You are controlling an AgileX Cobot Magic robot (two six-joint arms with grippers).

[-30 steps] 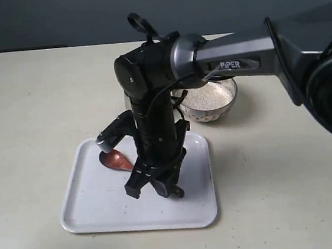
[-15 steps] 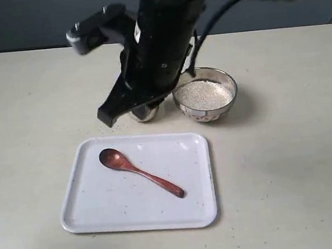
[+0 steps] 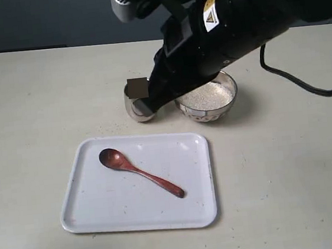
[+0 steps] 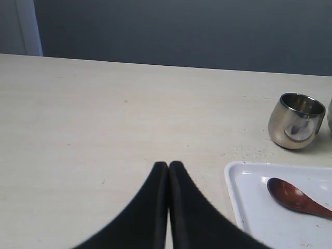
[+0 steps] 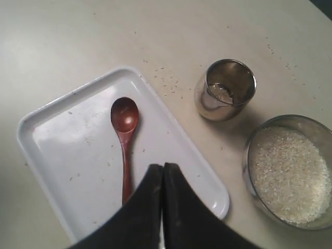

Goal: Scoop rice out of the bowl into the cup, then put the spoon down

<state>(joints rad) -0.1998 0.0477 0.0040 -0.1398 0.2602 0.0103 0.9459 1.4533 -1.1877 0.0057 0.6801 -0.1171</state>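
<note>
On tray (image 3: 83, 213): spoon (image 3: 141, 173) lies diagonal, oval end nearer cup (image 5: 207, 101), seemingly face-up.

The right arm (image 3: 227, 26) hangs high, black and bulky, slanting down from the right. The right tool (image 5: 163, 168) looks down with fingers pressed together, empty. The left tool (image 4: 168, 166) is likewise closed on nothing, aimed nearly level.

Spoon (image 5: 125, 116) on tray (image 5: 67, 150), cup (image 5: 224, 93) nearby
</note>
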